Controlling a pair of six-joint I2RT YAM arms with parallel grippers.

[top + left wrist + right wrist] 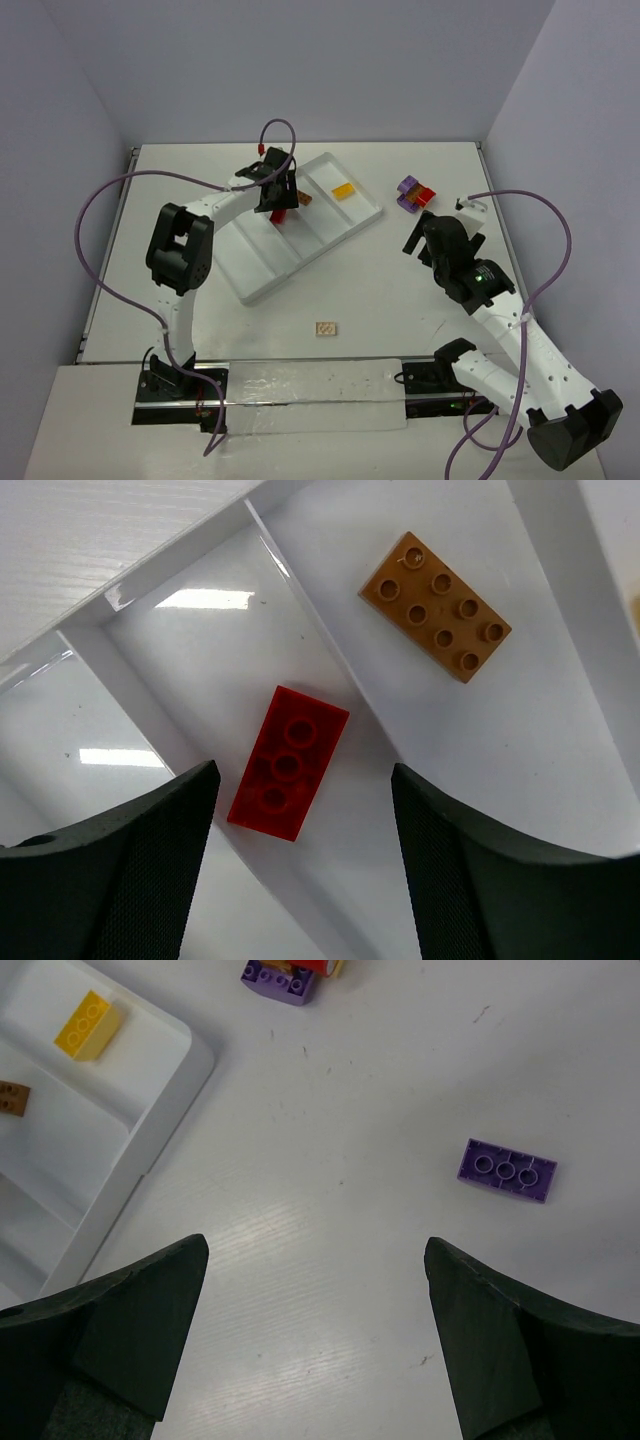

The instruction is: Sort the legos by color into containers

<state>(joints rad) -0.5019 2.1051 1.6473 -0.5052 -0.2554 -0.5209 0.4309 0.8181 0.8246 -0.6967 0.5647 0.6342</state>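
left claw (302, 810) released | red lego (288, 762) lies below, between its fingers | right claw (315, 1260) released

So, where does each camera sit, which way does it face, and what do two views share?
Top: above and behind the bases, facing down on the table; left arm and right arm show.
Left wrist: over the tray, facing down at a red brick and a brown brick; left fingers show.
Right wrist: right of the tray, facing down at a purple brick; right fingers show.
Shared: top and right wrist both show the yellow brick in the tray.
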